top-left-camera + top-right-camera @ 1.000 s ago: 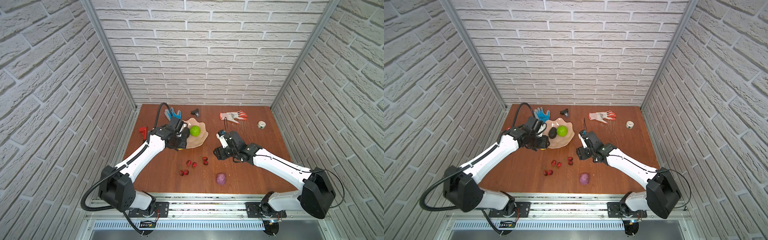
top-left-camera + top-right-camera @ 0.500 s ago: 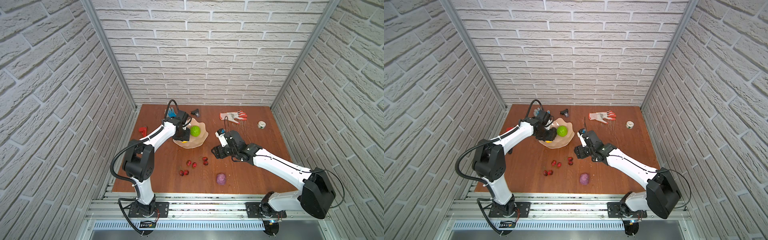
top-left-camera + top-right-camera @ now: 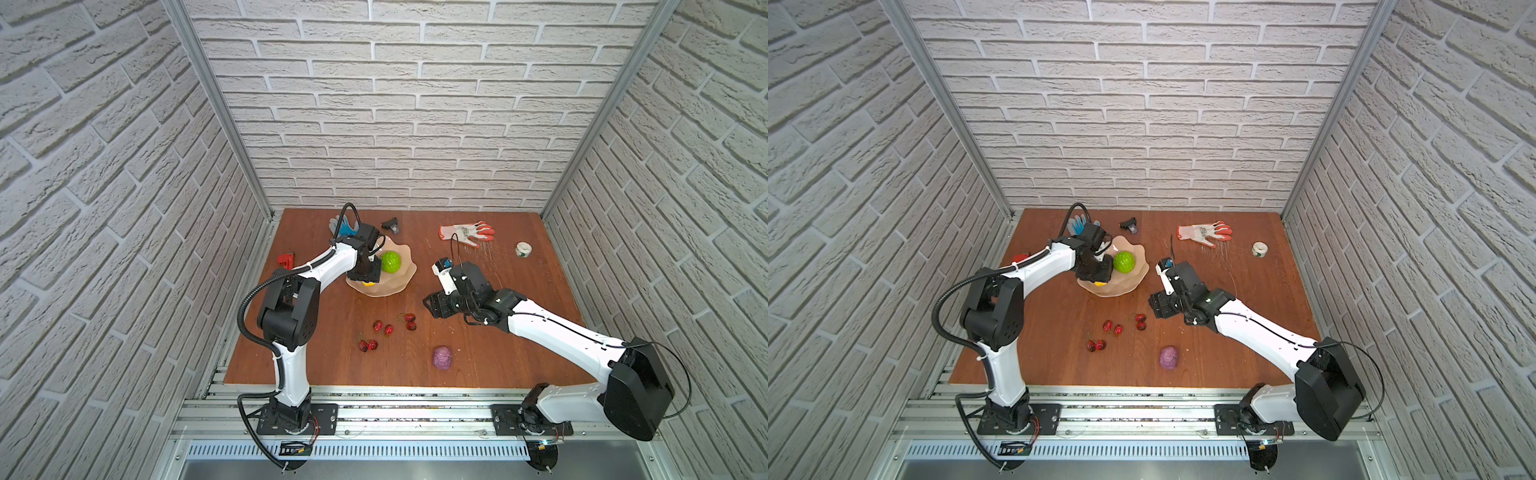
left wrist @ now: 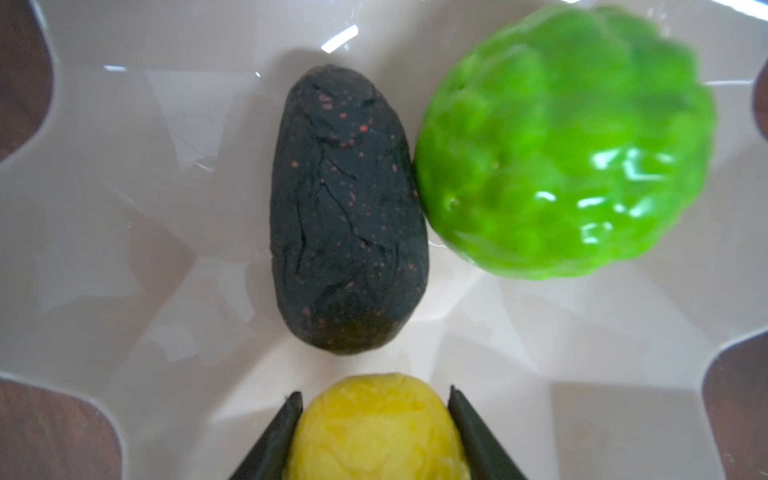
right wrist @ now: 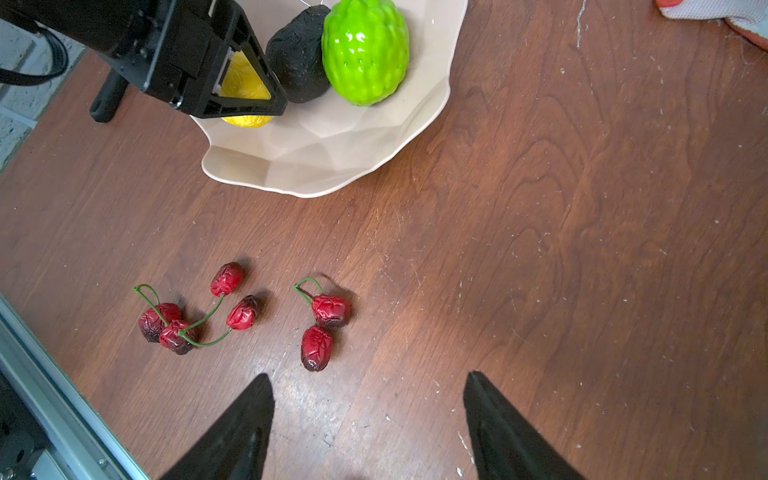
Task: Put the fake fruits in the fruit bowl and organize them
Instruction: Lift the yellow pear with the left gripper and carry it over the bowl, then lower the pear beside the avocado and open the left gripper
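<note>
Grips the yellow pear-like fruit (image 4: 376, 428) with the left jaws, roughly half open and pressed against both its sides, low inside the fruit bowl (image 3: 392, 289) by the rim facing the left edge of the desk (image 3: 540, 282). Contact with the bowl wall: cannot tell. Just past it in the bowl, the dark avocado (image 4: 347, 208) lying against the bright green knobbly ball (image 4: 561, 145). Bowl itself toward the far left of the desk. Hovers with the right jaws spread wide and empty over bare wood mid-desk, just beside the red berries (image 5: 330, 311) scattered loose between bowl and front edge. Near the front edge, alone, the purple lumpy fruit (image 3: 441, 358), well apart from the bowl.
</note>
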Tool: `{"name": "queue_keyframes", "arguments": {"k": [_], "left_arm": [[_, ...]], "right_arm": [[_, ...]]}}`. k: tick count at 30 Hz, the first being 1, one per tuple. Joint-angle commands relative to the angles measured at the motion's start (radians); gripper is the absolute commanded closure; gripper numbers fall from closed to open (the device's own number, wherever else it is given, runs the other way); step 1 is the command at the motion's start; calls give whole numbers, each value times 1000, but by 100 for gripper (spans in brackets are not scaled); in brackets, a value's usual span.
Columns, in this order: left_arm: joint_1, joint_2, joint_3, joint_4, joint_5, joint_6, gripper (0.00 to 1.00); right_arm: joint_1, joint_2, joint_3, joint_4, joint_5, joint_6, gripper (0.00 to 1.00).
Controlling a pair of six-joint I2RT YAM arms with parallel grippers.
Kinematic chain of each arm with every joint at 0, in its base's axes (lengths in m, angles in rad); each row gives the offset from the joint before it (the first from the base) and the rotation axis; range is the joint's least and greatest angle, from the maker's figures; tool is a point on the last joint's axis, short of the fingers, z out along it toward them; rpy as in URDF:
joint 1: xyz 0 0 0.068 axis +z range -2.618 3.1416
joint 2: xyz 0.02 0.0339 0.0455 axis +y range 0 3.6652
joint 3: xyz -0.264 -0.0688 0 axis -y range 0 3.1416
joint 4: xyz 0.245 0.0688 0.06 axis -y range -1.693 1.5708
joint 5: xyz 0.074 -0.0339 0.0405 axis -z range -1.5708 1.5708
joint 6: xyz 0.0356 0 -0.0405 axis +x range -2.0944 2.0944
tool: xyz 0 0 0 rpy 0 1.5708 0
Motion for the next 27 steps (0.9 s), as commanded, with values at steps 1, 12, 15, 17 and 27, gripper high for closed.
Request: {"name": "queue_keyframes", "arguments": {"k": [1, 12, 15, 17, 27], "left_arm": [[11, 20, 12, 35, -24, 17, 54], [18, 54, 36, 44, -62, 33, 49], [17, 59, 35, 51, -67, 42, 47], [17, 63, 37, 53, -71, 47, 46], [17, 70, 53, 60, -53, 42, 34]], "right_arm": [[3, -28, -14, 29, 9, -11, 26], [3, -34, -23, 22, 20, -23, 26], [4, -27, -18, 19, 17, -28, 26], [4, -28, -18, 19, 17, -28, 25], [3, -37, -16, 6, 21, -24, 24]]}}
